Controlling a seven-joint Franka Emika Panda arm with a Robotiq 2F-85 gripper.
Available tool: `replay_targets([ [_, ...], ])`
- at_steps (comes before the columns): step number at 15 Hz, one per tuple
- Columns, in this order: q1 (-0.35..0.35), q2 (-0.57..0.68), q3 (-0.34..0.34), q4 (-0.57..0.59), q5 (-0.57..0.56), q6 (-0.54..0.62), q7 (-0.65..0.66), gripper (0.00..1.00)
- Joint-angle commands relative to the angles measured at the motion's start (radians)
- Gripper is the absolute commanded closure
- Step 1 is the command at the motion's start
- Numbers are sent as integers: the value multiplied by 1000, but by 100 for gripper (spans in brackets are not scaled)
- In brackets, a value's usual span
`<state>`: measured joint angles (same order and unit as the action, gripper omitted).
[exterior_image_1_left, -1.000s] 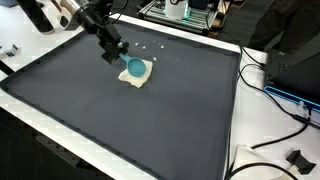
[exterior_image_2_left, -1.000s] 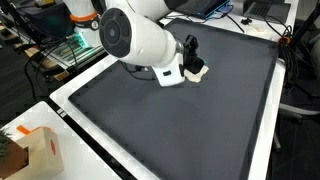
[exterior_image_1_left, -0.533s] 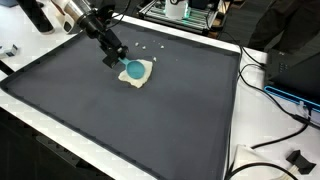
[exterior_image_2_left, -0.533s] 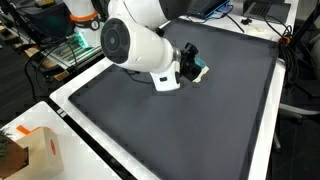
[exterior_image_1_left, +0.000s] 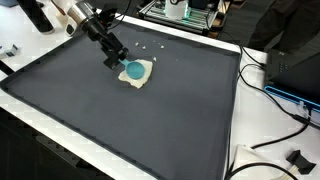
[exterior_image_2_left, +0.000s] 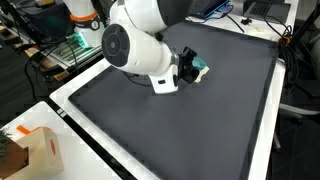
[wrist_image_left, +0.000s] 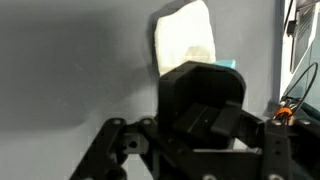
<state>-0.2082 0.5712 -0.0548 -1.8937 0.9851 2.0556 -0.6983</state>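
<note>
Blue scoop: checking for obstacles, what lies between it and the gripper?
In an exterior view, nothing lies between gripper and scoop.

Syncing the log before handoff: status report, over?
Gripper low beside the teal round object, jaws closed on its handle. Teal round object is held over cream pad, on dark mat. Nothing between gripper and object; cables lie off the mat.
</note>
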Motion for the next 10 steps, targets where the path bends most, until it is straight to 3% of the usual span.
replay_targets([
  [1, -6, 3, 17, -16, 1, 7, -57, 74],
  [4, -4, 0, 20, -14, -4, -3, -81, 74],
  [5, -3, -2, 20, -14, -5, -3, -87, 68],
  [6, -3, -3, 19, -14, -7, -4, -90, 25],
  [7, -3, -5, 20, -15, -6, -9, -95, 68],
  [8, -2, -8, 20, -17, -4, -8, -96, 80],
  [10, -1, -13, 19, -21, -2, -5, -94, 81],
])
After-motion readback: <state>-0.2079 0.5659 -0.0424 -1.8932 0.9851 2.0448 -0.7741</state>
